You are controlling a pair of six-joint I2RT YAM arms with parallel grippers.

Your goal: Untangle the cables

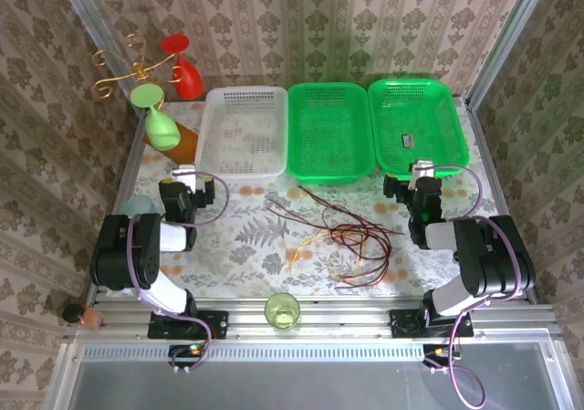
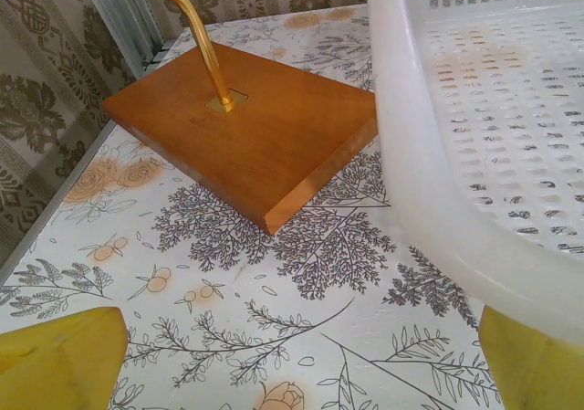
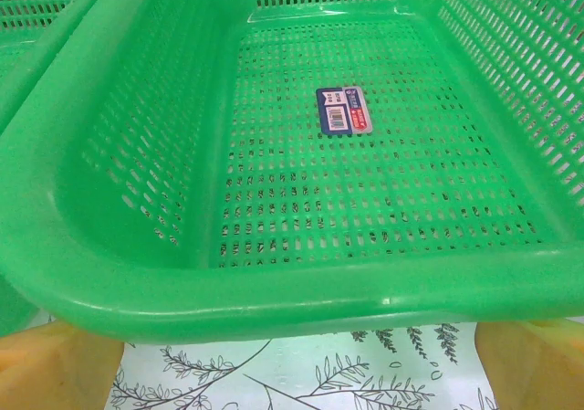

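Note:
The cables (image 1: 351,241) lie in a loose tangle of dark red, black, yellow and orange-brown wires on the flowered table, between the two arms. My left gripper (image 1: 187,174) rests to their left, open, near the white basket's front corner. In the left wrist view its yellow fingertips (image 2: 55,360) stand wide apart over bare tablecloth with nothing between them. My right gripper (image 1: 422,171) sits to the cables' right, open, right in front of the right green basket (image 3: 274,291). Its yellow fingertips (image 3: 534,364) are also spread and hold nothing.
Three baskets line the back: white (image 1: 208,136), green (image 1: 328,174) and green (image 1: 415,85). A gold stand on a wooden base (image 2: 242,131) holds a red glass (image 1: 185,70) and a green glass (image 1: 157,118) at the back left. A green cup (image 1: 282,310) stands at the front edge.

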